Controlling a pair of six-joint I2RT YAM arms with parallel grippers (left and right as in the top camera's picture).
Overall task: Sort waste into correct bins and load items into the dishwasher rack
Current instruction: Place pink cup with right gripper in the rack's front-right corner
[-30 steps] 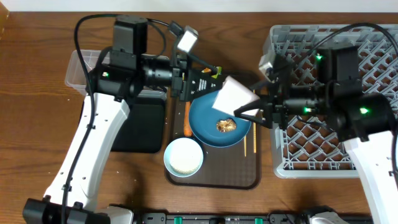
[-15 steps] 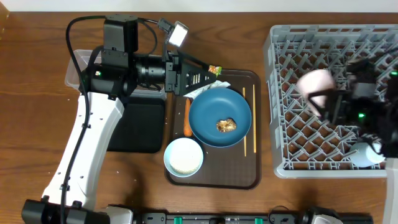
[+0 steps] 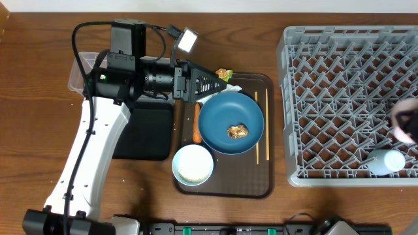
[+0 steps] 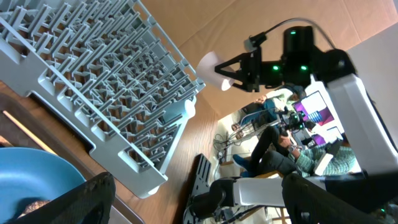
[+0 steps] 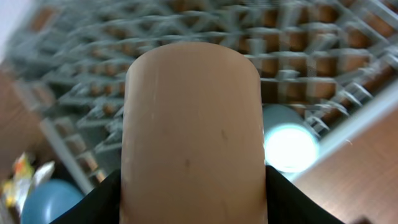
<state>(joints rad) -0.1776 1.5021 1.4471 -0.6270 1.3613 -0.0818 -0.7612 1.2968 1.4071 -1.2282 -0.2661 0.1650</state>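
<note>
Surface: brown wooden table (image 3: 39, 150), seen from above, with everything set on it
Right side: dishwasher rack (image 3: 339, 98), the biggest thing here; the only thing I can see in it is one cup near its front right corner
Middle: dark-brown tray (image 3: 225, 186) carrying the dark-blue plate (image 3: 219, 111), well apart from the rack's right half
Left arm: left gripper (image 3: 219, 83) hovers over the tray's back edge, fingers spread wide, holding nothing
Right arm: right gripper (image 4: 229, 71) is clamped on the pink cup, one finger on each side of its wall; in the overhead view it is almost off the right edge
In the grip: pink cup (image 5: 189, 137) hangs in the air above the rack's right side, clear of the pegs; its long axis runs straight out from the wrist, and I cannot tell which end is the mouth
Already racked: light-blue cup (image 5: 291, 146) sits down in the rack, lower than the pink cup and just beside it in the wrist view
Turning relation: the rack floor lies under the held cup, so the move likely called for is a short descent into a free cell next to the light-blue cup; the right arm is far nearer, the left being across the tray
Risk: probably a peg catching the rim, or a knock against the light-blue cup
</note>
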